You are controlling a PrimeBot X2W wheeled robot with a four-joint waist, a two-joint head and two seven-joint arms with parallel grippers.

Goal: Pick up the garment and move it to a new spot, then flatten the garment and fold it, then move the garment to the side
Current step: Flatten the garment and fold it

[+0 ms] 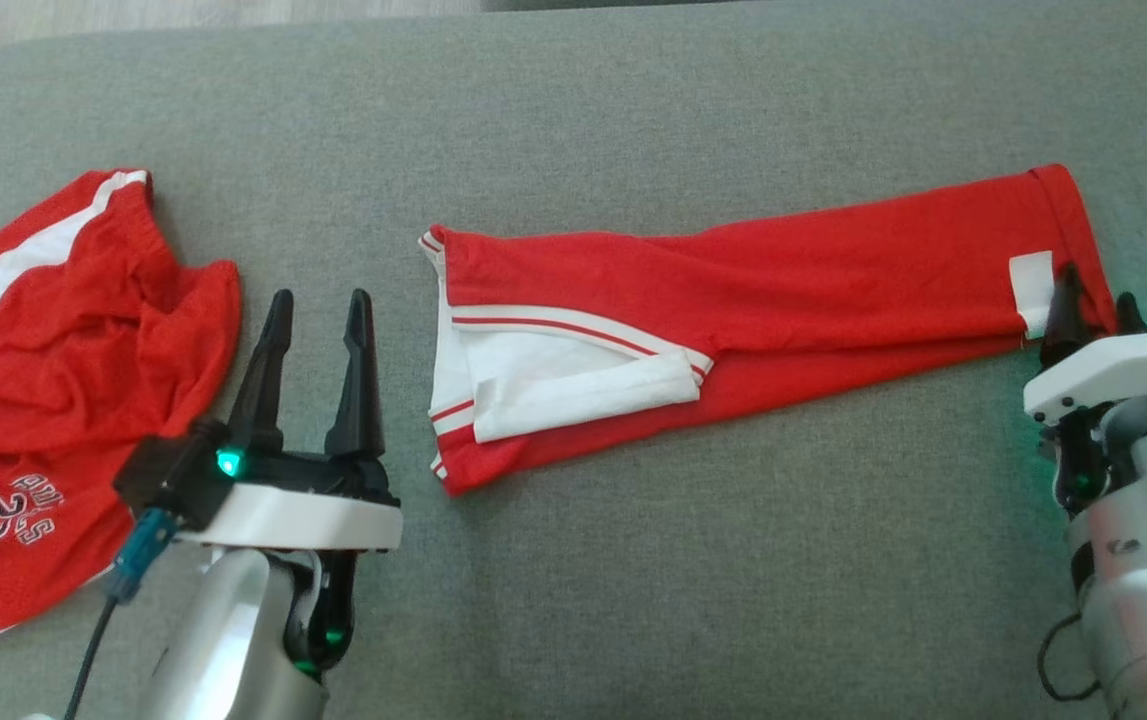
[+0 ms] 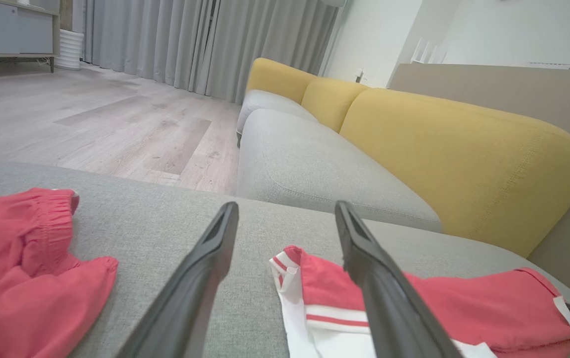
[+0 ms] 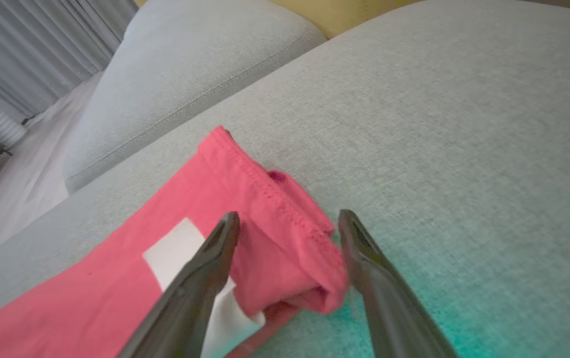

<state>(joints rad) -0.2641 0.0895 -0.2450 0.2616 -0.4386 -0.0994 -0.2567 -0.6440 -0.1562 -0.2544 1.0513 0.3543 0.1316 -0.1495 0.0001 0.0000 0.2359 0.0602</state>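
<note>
The garment (image 1: 783, 270) is red with white trim and lies folded into a long strip across the grey cushion (image 1: 633, 560). My left gripper (image 1: 318, 300) stands open just left of the garment's white-trimmed end (image 2: 289, 278), apart from it, with nothing between its fingers (image 2: 215, 248). My right gripper (image 1: 1096, 290) is at the strip's far right end beside a white label (image 1: 1031, 285). In the right wrist view it (image 3: 288, 216) is open, and its fingers stand either side of the bunched red hem (image 3: 285, 233).
Crumpled red shorts (image 1: 63, 340) with a white stripe and a number print lie at the cushion's left. Beyond the cushion are a grey sofa seat (image 2: 314, 169) with yellow backs (image 2: 463, 149), wooden floor (image 2: 91, 119) and curtains.
</note>
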